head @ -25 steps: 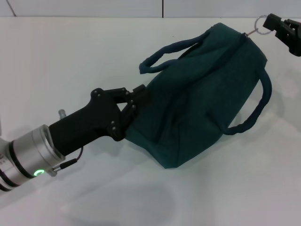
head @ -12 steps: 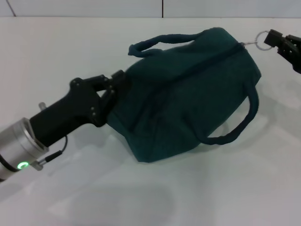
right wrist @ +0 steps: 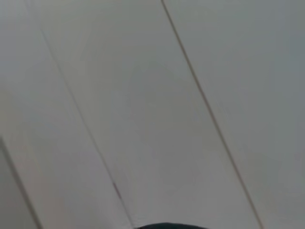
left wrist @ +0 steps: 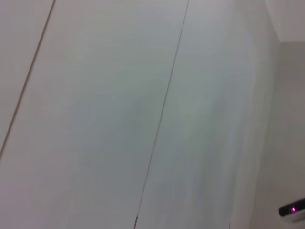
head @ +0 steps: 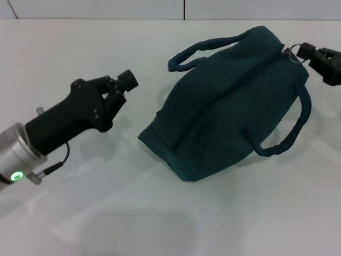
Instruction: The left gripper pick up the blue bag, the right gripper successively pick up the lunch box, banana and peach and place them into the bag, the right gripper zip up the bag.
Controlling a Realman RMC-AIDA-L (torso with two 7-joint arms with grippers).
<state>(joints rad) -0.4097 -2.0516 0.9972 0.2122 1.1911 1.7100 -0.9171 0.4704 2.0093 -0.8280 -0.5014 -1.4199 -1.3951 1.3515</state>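
Observation:
The blue bag (head: 226, 112) lies on the white table (head: 160, 224) in the head view, zipped shut, with its two handles (head: 290, 133) loose. My left gripper (head: 121, 89) is shut and empty, apart from the bag's left end. My right gripper (head: 308, 53) is at the bag's far right end, shut on the zipper pull ring (head: 292, 54). The lunch box, banana and peach are not in view. Both wrist views show mostly white panels.
The white table stretches in front of and to the left of the bag. A white wall with a dark seam (head: 184, 9) runs along the back.
My left gripper has let go of the bag's left end and drawn back to the left. The bag has dropped and shifted right onto the table. The right gripper came slightly lower and closer to the bag.

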